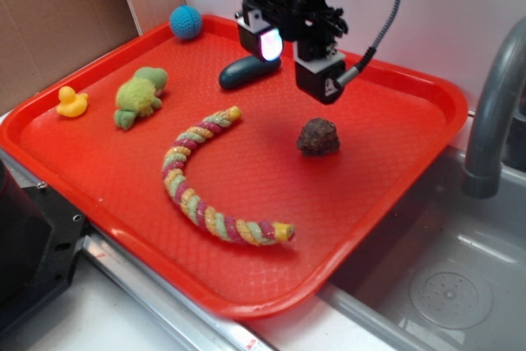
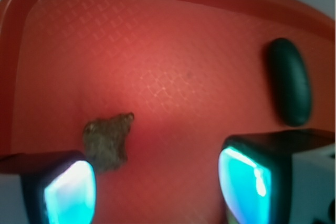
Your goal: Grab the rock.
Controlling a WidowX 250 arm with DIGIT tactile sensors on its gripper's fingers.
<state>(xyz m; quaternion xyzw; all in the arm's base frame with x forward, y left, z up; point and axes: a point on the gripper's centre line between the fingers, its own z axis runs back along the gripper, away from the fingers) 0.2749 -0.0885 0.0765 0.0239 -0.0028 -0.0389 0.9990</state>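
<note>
- Claw (image 1: 292, 59): hangs above the far half of the red tray (image 1: 394, 203), its two fingers set wide apart with nothing between them. The wrist view confirms this: both pads (image 2: 68, 192) glow cyan-white at the lower edge, bare tray floor showing in the gap.
- Rock (image 1: 318, 136): lumpy, dark brown, resting on the tray floor toward its right side, below and slightly nearer the camera than the claw, not touched by it. In the wrist view the rock (image 2: 107, 141) sits just above the left-hand pad, off the centre of the gap.
- Dark oval object (image 1: 249, 71): smooth, elongated, lying on the tray just beside the claw, partly behind it.
- Blue crocheted ball (image 1: 186, 21): at the tray's far rim.
- Green plush toy (image 1: 138, 97) and yellow rubber duck (image 1: 71, 102): at the left side, near one another, apart.
- Braided rope toy (image 1: 205, 178): curved, multicoloured, across the tray's middle.
- Faucet (image 1: 493, 104): grey, right of the tray, over a steel sink (image 1: 444, 285).
- Writing: a small pale mark on the claw housing, unreadable.
</note>
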